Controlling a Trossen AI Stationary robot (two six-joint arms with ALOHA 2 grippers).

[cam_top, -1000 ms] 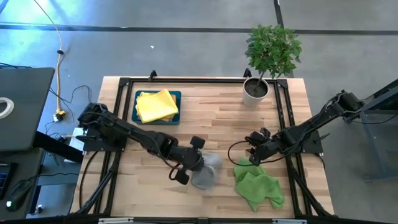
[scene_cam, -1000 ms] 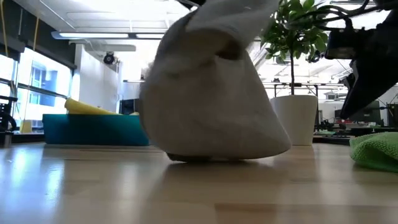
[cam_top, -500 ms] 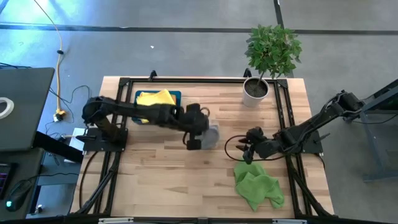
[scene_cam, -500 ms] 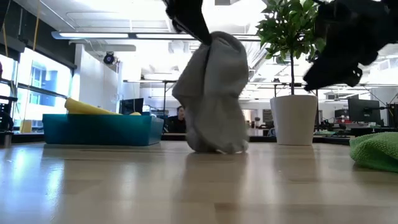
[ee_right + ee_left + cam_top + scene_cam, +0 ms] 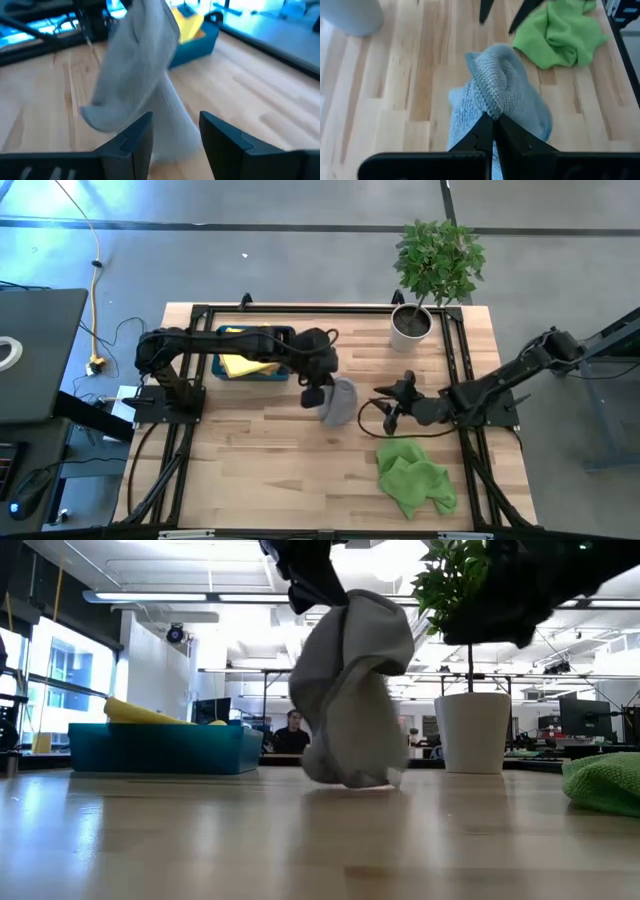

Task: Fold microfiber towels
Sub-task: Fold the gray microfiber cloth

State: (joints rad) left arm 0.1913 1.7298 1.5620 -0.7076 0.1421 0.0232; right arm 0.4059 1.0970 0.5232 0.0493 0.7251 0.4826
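- Grey microfiber towel hangs bunched from the left claw, pinched at an edge between fully closed fingers; its lowest fold hangs just clear of the counter under that claw.
- Right claw waits just beside the dangling cloth, fingers spread apart and holding nothing.
- Green towel lies crumpled on the counter near the right claw.
- Yellow towel rests in the teal tray behind the left claw's arm.
- Step in hand, as I judge it: presenting the grey towel for a two-claw spread.
- Next move likely calls for the right claw to catch a free corner, then both to pull apart and lay it flat.
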